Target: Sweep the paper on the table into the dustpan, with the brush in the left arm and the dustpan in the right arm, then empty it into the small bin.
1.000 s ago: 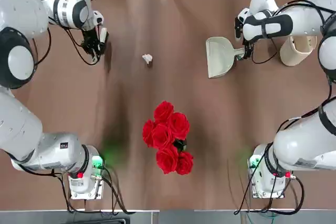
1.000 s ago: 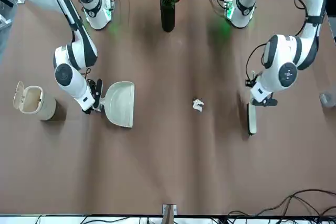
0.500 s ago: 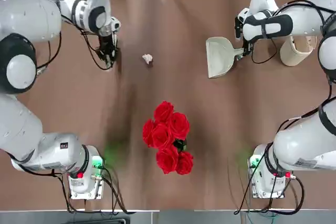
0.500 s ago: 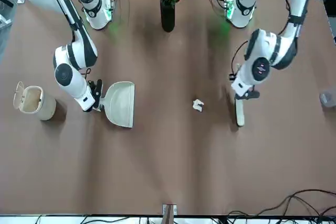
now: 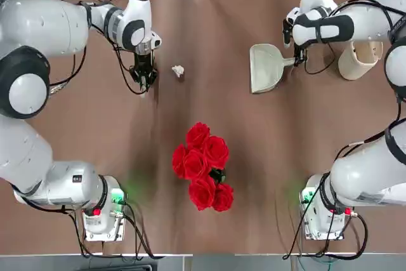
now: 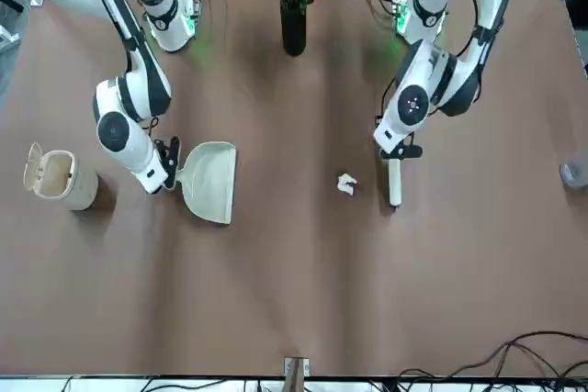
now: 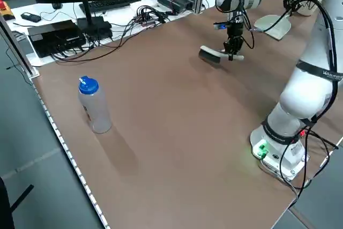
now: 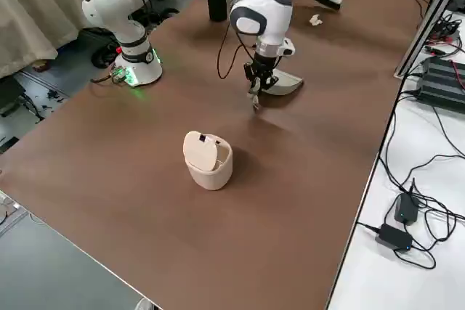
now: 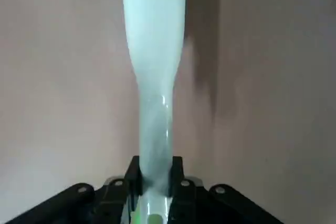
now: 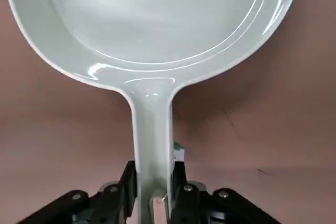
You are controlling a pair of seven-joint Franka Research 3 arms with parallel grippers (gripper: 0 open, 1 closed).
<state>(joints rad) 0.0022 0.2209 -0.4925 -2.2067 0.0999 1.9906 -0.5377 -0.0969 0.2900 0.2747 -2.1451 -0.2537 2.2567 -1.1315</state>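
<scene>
A small crumpled paper (image 5: 178,70) (image 6: 346,184) lies on the brown table (image 5: 254,144). My left gripper (image 5: 144,77) (image 9: 155,174) is shut on the handle of the cream brush (image 6: 394,181) (image 9: 155,77), which is held just above the table a short way to the paper's left in the top view. The dustpan (image 5: 265,68) (image 10: 152,19) rests flat farther right, its mouth facing the paper. My right gripper (image 5: 297,60) (image 10: 153,179) is shut on its short handle. The small bin (image 5: 360,60) (image 8: 208,159) stands at the right, lid flipped up.
A dark vase of red roses (image 5: 203,166) stands mid-table, nearer the arm bases. A plastic bottle with a blue cap (image 7: 94,105) sits near the table's left edge. Cables and equipment lie beyond the far edge.
The left arm has carried the brush steadily rightward toward the paper. The right gripper has just closed on the dustpan's handle. The paper has not moved.
</scene>
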